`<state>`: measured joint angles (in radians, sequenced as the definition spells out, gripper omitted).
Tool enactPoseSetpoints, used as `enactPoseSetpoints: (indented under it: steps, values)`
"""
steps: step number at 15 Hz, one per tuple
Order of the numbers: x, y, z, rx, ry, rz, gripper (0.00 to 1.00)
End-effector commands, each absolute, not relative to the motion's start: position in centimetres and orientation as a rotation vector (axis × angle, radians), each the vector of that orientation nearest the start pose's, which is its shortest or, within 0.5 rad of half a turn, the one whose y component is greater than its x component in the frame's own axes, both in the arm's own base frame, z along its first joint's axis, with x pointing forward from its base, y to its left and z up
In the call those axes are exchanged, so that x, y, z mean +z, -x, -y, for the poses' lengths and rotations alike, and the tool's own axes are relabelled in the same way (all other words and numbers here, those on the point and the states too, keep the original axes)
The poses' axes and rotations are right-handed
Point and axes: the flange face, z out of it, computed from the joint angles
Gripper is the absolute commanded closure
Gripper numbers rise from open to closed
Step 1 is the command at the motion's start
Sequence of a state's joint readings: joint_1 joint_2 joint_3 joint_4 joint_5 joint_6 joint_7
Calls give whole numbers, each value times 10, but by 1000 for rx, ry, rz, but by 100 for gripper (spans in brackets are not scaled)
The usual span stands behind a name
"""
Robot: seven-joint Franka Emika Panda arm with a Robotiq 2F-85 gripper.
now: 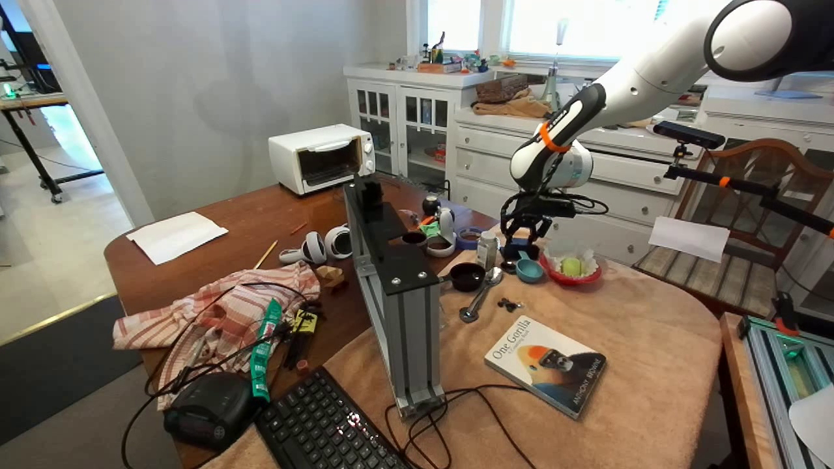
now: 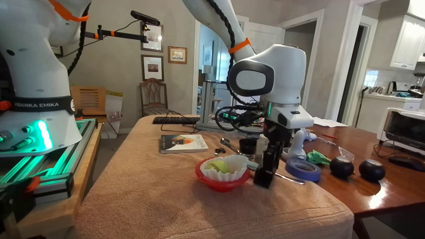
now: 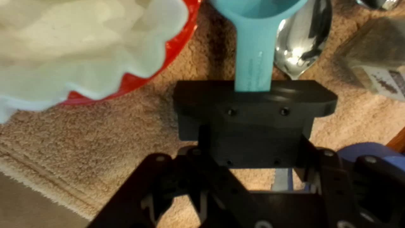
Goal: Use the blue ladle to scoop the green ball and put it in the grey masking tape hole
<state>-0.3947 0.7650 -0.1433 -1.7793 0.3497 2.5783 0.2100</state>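
"What's in the gripper (image 3: 254, 98)?"

"The blue ladle (image 3: 255, 53). In the wrist view the jaws are clamped on its handle at the centre of the frame, and its cup points up, cut off by the top edge."

"Anything beside it?"

"A metal spoon (image 3: 300, 41), just right of the handle. At upper left there's the red bowl (image 3: 178, 44) with a white fluted liner (image 3: 142, 63) inside; a strip of peach towel (image 3: 126, 136) shows between bowl and ladle."

"Is the ladle lifted off the towel?"

"I can't tell from these angles."

"Where's the green ball (image 1: 572, 266)?"

"Right of centre in an exterior view. Both exterior views show it in the liner, inside the bowl."

"And the blue tape roll (image 2: 298, 174)?"

"Lying flat, right of centre in an exterior view, with the gripper between it and the bowl in the frame. It looks more blue than grey to me."

"What else is lying about?"

"In an exterior view, a book (image 1: 547, 368) lies on the towel at lower right, and a black keyboard (image 1: 326, 417) sits at the bottom, left of centre. A white toaster oven (image 1: 319, 153) stands on the wooden tabletop (image 1: 241, 241), in the upper left of the frame."
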Motion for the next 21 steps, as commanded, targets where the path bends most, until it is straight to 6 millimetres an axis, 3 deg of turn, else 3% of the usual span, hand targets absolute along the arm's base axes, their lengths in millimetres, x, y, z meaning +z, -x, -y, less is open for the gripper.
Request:
enactPoseSetpoints:
  steps: [1,7,12,16,21]
  values:
    - [161,-549,357,-119,2573,-1628,65]
    - [195,-544,365,-83,2352,-1823,65]
    - [213,-537,368,-164,2220,-1982,65]
    - [230,-502,377,-321,2171,-2132,65]
    - [254,-447,368,-443,2159,-2258,65]
